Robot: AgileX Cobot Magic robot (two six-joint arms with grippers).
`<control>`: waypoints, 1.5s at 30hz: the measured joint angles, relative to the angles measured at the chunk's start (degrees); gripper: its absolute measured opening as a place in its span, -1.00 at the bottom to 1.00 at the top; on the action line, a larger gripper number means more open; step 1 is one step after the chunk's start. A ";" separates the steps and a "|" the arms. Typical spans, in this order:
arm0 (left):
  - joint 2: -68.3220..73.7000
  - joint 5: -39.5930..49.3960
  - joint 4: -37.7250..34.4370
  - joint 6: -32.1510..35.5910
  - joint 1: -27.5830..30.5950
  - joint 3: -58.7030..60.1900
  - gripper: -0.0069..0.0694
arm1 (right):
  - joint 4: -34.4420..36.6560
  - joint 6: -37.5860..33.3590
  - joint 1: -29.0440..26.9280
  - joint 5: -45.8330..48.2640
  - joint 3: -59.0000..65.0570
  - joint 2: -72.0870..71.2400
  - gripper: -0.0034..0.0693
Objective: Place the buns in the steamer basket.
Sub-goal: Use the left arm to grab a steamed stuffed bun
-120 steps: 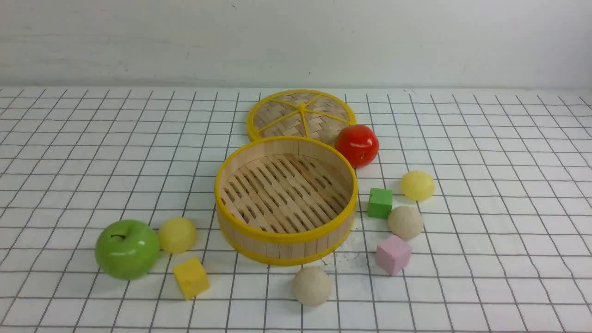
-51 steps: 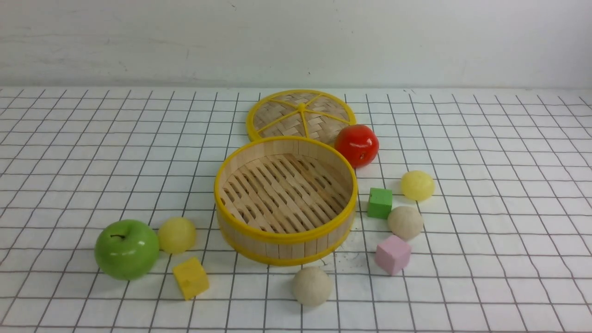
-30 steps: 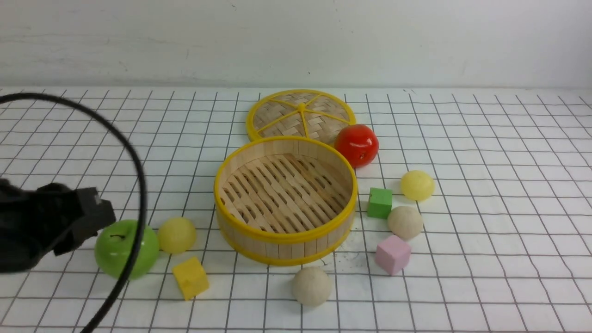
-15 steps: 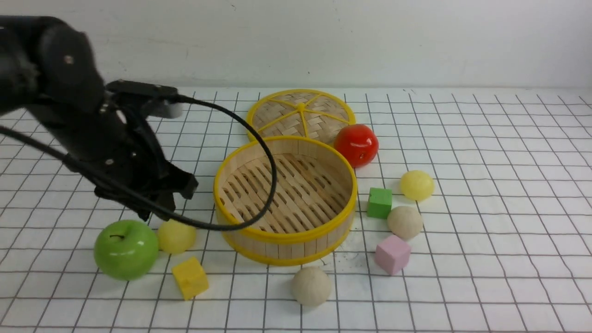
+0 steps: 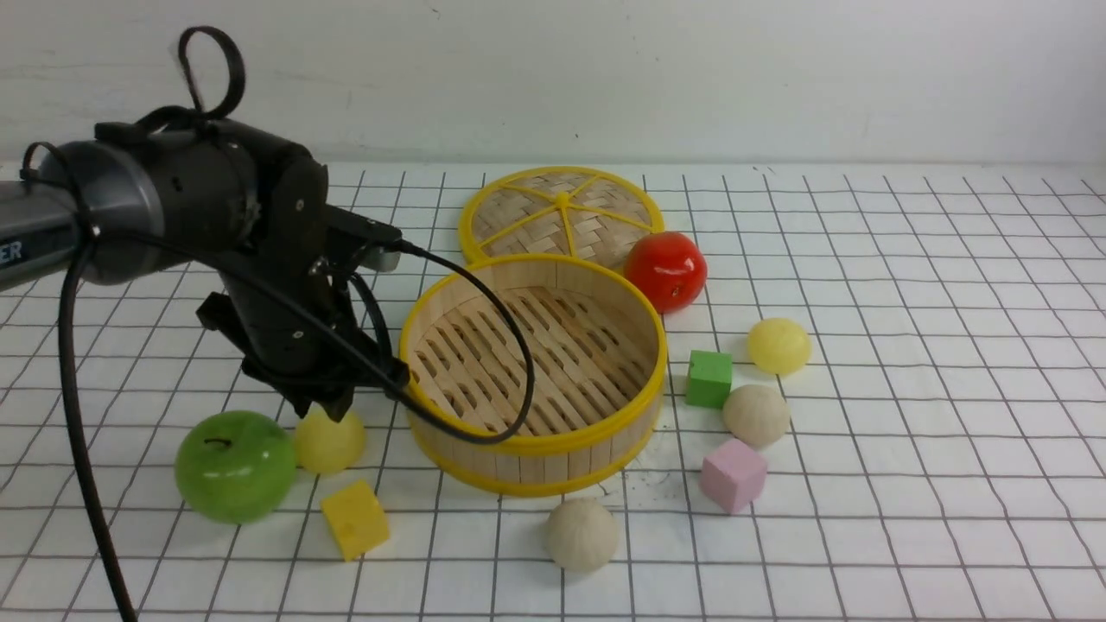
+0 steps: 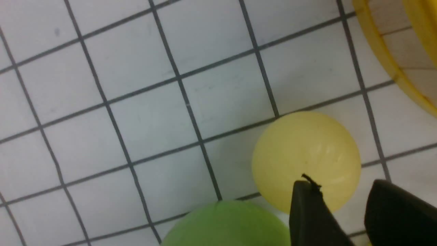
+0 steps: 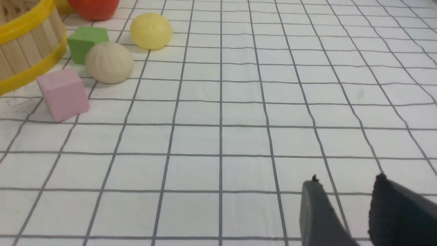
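Bamboo-slat steamer basket (image 5: pixel 562 466) (yellow rims)

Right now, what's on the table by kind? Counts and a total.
Pale yellow dome buns: 2
Beige dome buns: 2
Glossy apples, green and red: 2
Small cubes, yellow, green, pink: 3
Round bamboo-slat steamer basket: 1
Flat woven disc lid: 1
Total: 11
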 joint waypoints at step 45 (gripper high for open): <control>-1.08 0.15 -2.59 -1.21 0.04 -0.37 -0.85 | 0.00 0.00 0.00 0.00 0.00 0.00 -0.25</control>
